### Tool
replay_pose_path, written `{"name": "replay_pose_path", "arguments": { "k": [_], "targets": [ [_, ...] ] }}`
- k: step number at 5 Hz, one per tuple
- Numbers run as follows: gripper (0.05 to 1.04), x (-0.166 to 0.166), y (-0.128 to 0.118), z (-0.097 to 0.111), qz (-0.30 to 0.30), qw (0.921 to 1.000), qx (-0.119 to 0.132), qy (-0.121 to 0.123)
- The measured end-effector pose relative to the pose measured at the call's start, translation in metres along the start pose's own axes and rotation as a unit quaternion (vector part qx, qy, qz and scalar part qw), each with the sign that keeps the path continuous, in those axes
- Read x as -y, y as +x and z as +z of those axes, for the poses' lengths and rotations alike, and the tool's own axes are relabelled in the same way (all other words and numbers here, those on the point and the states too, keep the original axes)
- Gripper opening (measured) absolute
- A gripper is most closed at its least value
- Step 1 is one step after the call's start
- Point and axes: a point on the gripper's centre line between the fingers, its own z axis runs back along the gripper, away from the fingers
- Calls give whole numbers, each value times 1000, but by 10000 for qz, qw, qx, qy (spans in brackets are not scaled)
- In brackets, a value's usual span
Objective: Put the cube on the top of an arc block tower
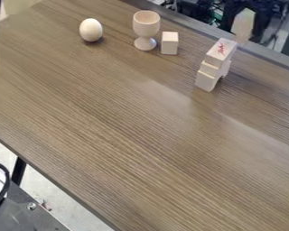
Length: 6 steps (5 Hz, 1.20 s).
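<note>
Not being able to tell whether the jaws are spread, pressed together or pinching anything, nor to place things relative to the jaws. Seeing the cube (170,43) upright on the surface (123,131), just beside the cup (146,26) and apart from the tower (213,67). Finding the tower on the cube's right in the view, rising in stacked pale blocks, tilting slightly to the view's right, showing a curved opening low on the right side and bearing a red mark on top. Noticing a pale, flat-sided piece (243,25) near the tower's top, without being able to tell whether touching. Finding the cup upright on its foot, between the cube and the egg (90,30). Seeing the egg at the cup's left. Noticing a cable (4,173) over grey metal (26,216) at the lower left, beyond the surface's edge.
</note>
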Motion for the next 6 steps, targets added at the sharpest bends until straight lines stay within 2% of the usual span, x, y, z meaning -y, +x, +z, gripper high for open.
{"name": "replay_pose_path", "arguments": {
  "k": [2,5,6],
  "targets": [
    [625,-11,-1,0,240,9997,-6,28],
    [625,-18,-16,-10,580,9980,-256,8],
    [683,-17,-18,-11,606,9977,-295,6]
  ]
}}
